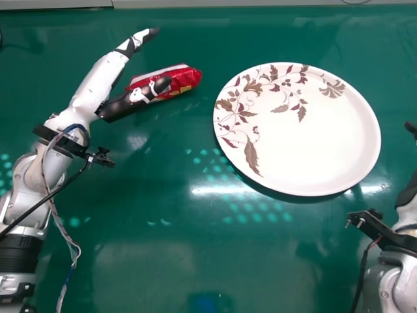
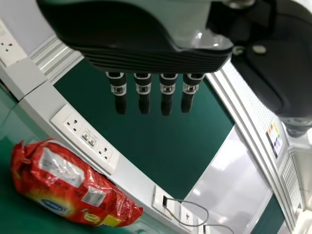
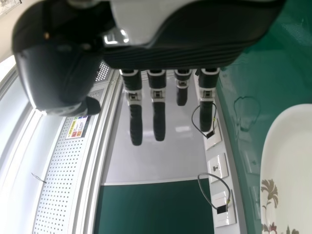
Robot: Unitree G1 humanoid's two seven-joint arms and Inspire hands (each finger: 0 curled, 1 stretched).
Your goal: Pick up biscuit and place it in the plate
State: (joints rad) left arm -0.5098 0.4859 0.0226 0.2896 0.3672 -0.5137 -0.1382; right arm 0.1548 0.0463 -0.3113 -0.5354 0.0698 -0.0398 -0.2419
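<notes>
- The biscuit packet (image 1: 186, 79), red and shiny with some yellow on it, is lying on the green table (image 1: 150, 267), over to the left of the plate and clear of its rim.
- That left hand (image 1: 98, 83) is right by the packet, palm and fingers stretched away toward the far side, straight and released, grasping nothing.
- Its thumb (image 1: 133, 97) points across to the right, and from the head view its tip overlaps the near side of the packet; whether the two touch, I can't tell.
- The plate (image 1: 319, 143) sits right of the middle, big, white and oval-looking, with brown and dark red leaves and sprigs running along its left and far parts. There's bare white over the rest of it.
- Over at the right edge, nearer than most of the plate, is the right hand (image 1: 408, 193); the right wrist view has its fingers (image 3: 158, 117) hanging straight and loose, holding nothing.
- Bright streaks of light gleam on the table by the plate's near side, with pale green dots scattered around there.
</notes>
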